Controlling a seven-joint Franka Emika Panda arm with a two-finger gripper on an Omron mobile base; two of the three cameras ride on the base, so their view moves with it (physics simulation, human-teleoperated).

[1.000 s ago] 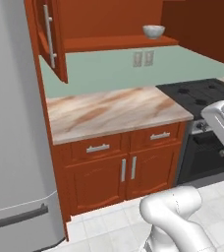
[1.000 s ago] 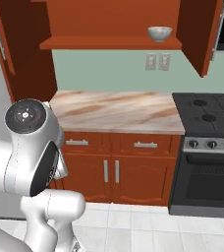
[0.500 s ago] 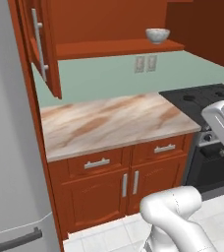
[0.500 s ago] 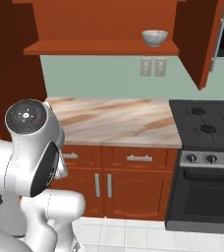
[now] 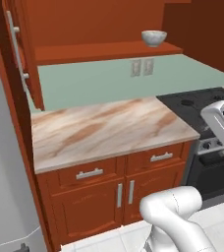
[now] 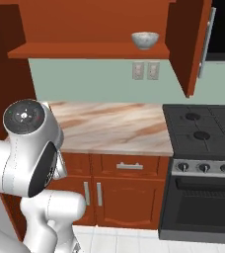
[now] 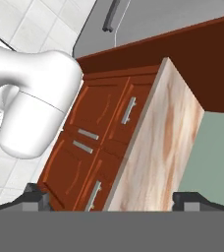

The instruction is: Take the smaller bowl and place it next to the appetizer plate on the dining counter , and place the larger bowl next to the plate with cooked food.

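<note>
My left base camera looks forward and down from behind my arm at the wall counter [image 5: 109, 130], close in. My right base camera faces the same counter [image 6: 109, 126] from the other side, sharing the open cabinet shelf [image 6: 90, 49] and stove [image 6: 203, 123]. My hand camera, rolled sideways, views that counter's edge [image 7: 158, 142] and drawers.

No readable text, label, brand, number or sign appears on anything in these views.

Bowl [image 5: 154, 38] on the open cabinet's shelf [image 5: 104, 50], above the counter [image 5: 109, 130], stove [image 6: 203, 129] to the right
</note>
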